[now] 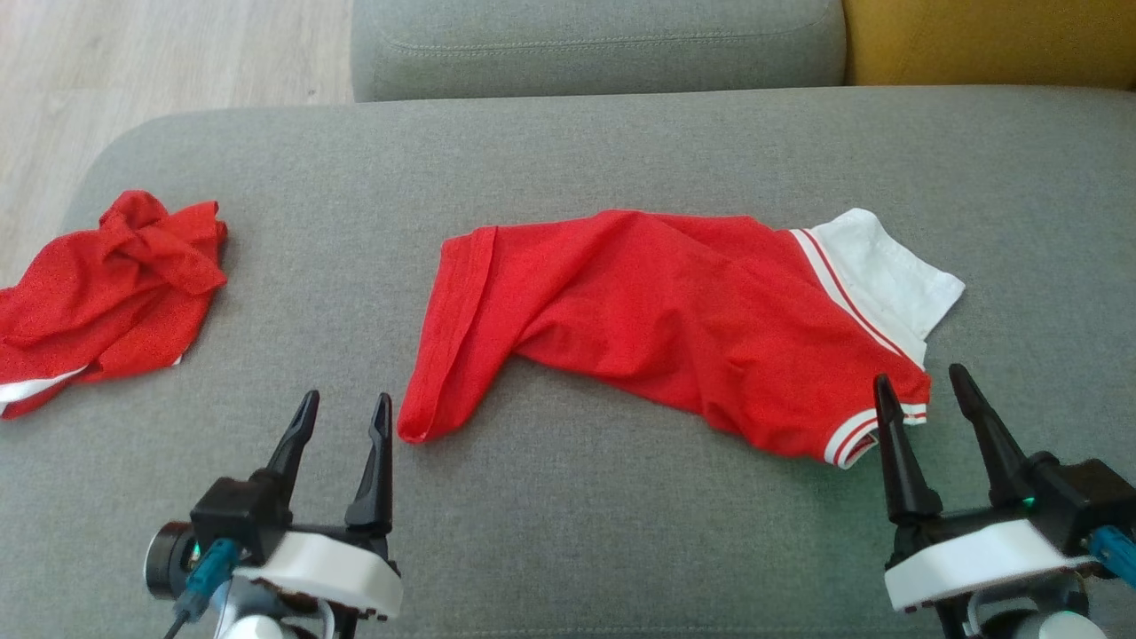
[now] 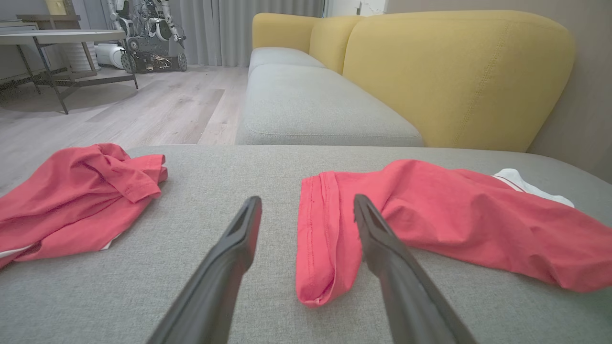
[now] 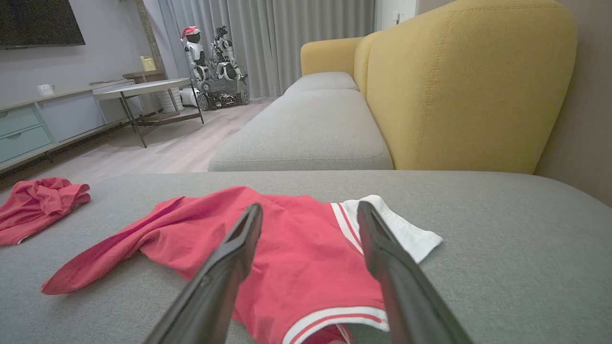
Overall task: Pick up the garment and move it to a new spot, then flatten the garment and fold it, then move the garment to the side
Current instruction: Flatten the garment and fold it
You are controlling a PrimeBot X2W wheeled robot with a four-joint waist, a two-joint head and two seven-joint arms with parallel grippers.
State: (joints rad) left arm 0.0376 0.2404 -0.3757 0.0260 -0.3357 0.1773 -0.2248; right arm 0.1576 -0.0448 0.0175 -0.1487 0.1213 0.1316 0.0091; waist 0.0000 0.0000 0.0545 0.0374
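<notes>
Now: shirt point(image 1: 657, 311) lies left-right mid-frame | right hand point(image 1: 920, 374) at cuff point(image 1: 856, 435) | left hand point(image 1: 347, 397) beside hem point(image 1: 448, 346) | both wide open, empty

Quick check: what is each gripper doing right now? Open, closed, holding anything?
Left gripper: open, holding nothing, beside the red garment.
Right gripper: open, holding nothing, by its striped cuff.

Arm ends: black fingers, white housings.
The left gripper point(image 1: 347, 398) and right gripper point(image 1: 919, 374) each carry two long, tapered black fingers point(image 1: 297, 435) on a black block point(image 1: 238, 510) above a rounded white plastic wrist housing point(image 1: 328, 568). The left unit has a blue-green cable connector point(image 1: 209, 568) and a dark cylindrical module point(image 1: 167, 559); the right unit has a small green indicator light point(image 1: 1028, 503).
</notes>
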